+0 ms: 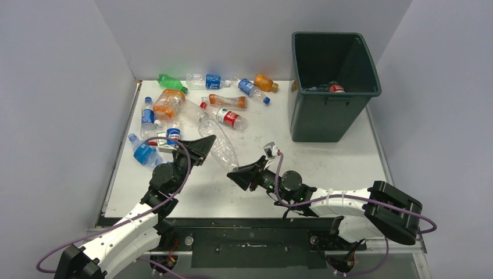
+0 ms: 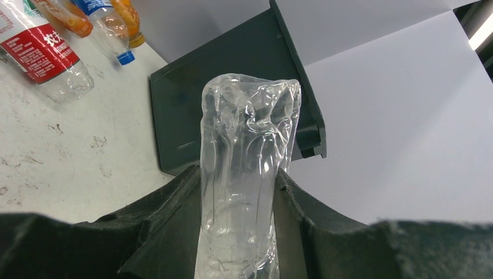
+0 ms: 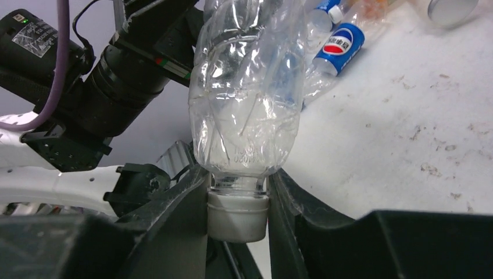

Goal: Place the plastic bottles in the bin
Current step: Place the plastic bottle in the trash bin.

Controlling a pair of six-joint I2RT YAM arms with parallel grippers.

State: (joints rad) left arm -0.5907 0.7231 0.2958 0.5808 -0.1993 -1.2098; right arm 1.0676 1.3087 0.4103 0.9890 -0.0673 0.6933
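Observation:
A clear crumpled plastic bottle (image 1: 221, 152) hangs over the table between both arms. My left gripper (image 1: 203, 145) is shut on its base end; in the left wrist view the bottle (image 2: 247, 168) stands squeezed between the dark fingers (image 2: 174, 203). My right gripper (image 1: 239, 174) is shut on the other end, its jaws pressed against the white cap (image 3: 238, 215) and neck. The dark green bin (image 1: 325, 116) stands at the back right with a red-labelled bottle (image 1: 336, 88) inside. Several more bottles lie at the back left, among them a green one (image 1: 171, 81) and an orange one (image 1: 168, 103).
A red-labelled bottle (image 1: 231, 118) and a blue one (image 1: 142, 152) lie close to the left gripper. A Pepsi-labelled bottle (image 3: 340, 46) lies behind the held one. White walls close the table on three sides. The bin's side (image 2: 232, 64) shows beyond the held bottle.

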